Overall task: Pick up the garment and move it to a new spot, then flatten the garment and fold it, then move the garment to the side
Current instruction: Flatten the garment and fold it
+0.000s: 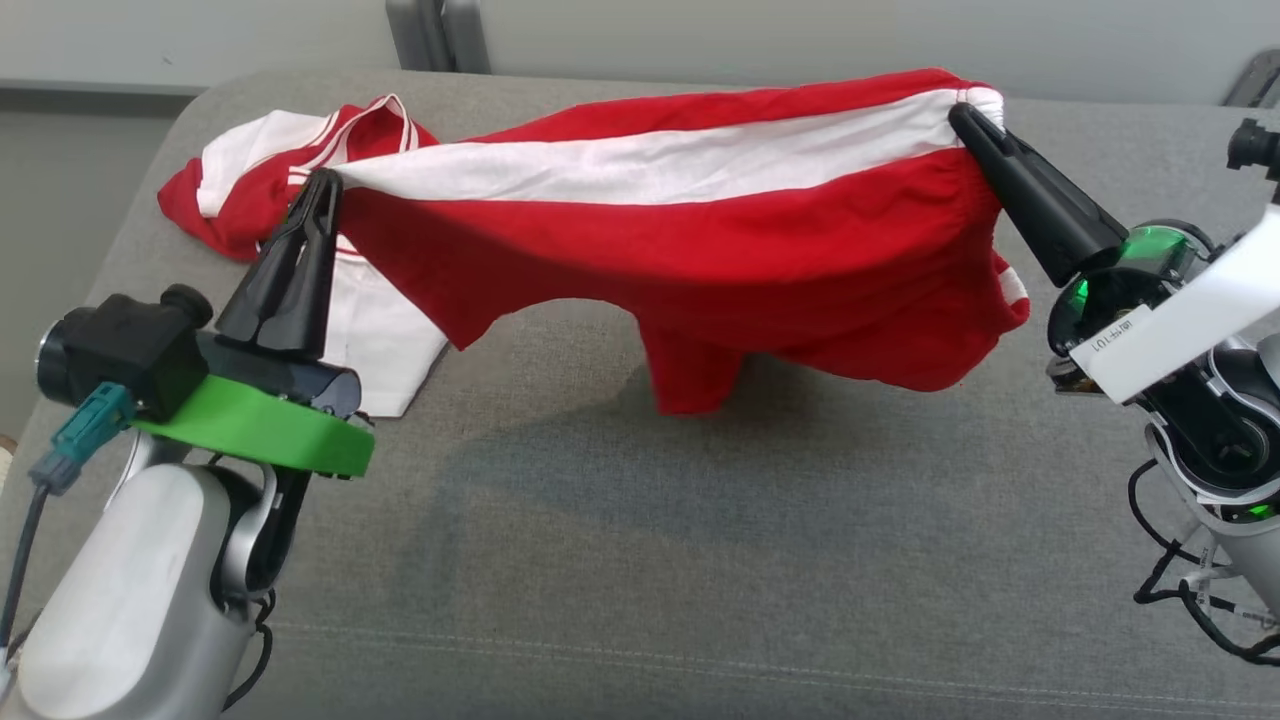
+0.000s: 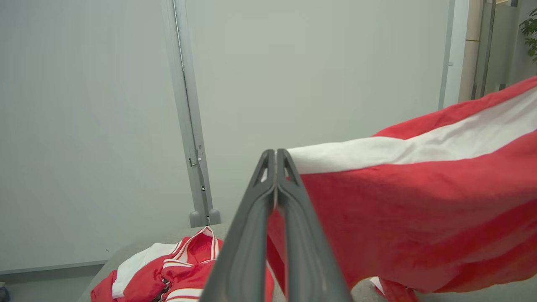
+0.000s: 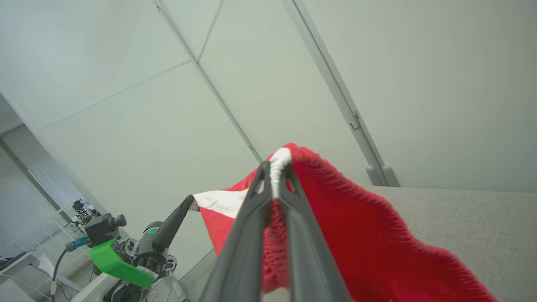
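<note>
- Grey upholstered surface: fabric-covered, with a stitched seam along its near edge. It runs back to a pale panelled wall.
- Garment: red, with a broad white stripe along its length. It is lifted off the surface and stretched sideways between the two grippers, and its shadow falls on the padding below. The gathered waistband end is at the right and the stripe end at the left. The lower folds sag at the middle and right; whether the lowest fold touches the padding cannot be told.
- Second garment: red and white with thin striped trim. It lies crumpled on the surface's far left corner, behind and beside the left gripper.
- Left gripper: fingers pressed flat together, pinching the white stripe's end at their tips. There is a green ring at the wrist.
- Right gripper: fingers nearly closed, clamped on the bunched white-and-red waistband edge, which pokes out above the tips.
</note>
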### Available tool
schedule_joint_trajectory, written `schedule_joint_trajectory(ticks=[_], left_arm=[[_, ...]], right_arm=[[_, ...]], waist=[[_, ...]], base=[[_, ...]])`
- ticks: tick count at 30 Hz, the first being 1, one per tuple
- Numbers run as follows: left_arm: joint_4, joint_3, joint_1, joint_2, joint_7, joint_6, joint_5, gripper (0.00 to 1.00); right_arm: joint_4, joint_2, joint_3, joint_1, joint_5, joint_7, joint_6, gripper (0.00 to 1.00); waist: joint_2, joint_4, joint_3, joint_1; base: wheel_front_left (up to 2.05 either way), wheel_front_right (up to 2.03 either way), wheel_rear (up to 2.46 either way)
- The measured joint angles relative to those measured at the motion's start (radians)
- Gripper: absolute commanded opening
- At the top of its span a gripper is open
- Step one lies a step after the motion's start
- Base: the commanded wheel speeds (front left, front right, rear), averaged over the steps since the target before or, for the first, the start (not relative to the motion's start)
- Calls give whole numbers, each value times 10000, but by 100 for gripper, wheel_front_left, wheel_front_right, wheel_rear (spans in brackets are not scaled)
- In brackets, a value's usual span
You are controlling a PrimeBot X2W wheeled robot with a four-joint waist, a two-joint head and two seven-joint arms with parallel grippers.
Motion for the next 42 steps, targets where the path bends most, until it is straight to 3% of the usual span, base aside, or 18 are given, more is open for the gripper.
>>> schedule_joint_trajectory(ticks=[3,12,17,24,28,31,36,42], left_arm=[[-654,75,442,242,-27,58,12,0],[-2738,430,2359,1367,347,493,-261,0],[-4125,1260,2899,2098,708,880,-370,0],[-5271,2094,2794,2872,1363,972,-777,0],[-5292,2127,2226,2964,1948,625,-1624,0],[-4558,2040,1344,3058,2508,328,-2136,0],[-3137,1375,-755,3133,3440,-293,-2529,0],[-1628,1298,-3310,2715,3944,-422,-2644,0]], right_arm=[[-493,485,-182,287,1045,-198,61,0],[-2644,468,-75,1223,1898,-71,29,0],[-3532,468,-280,1442,2253,-77,-416,0],[-3708,491,-585,1453,2518,-142,-1122,0],[-3072,690,-784,1094,2759,-128,-1724,0],[-2096,945,-1060,423,3041,-86,-1981,0],[-59,1294,-1361,-1434,2949,29,-2082,0],[2033,2533,-1348,-4657,1850,-462,-2059,0]], waist=[[0,-87,-287,0],[0,-681,-635,0],[0,-983,-464,0],[0,-1135,126,0],[0,-1160,629,0],[0,-1134,1026,0],[0,-992,1702,0],[0,-773,2534,0]], base=[[0,0,0],[0,0,0],[0,0,0],[0,0,0],[0,0,0],[0,0,0],[0,0,0],[0,0,0]])
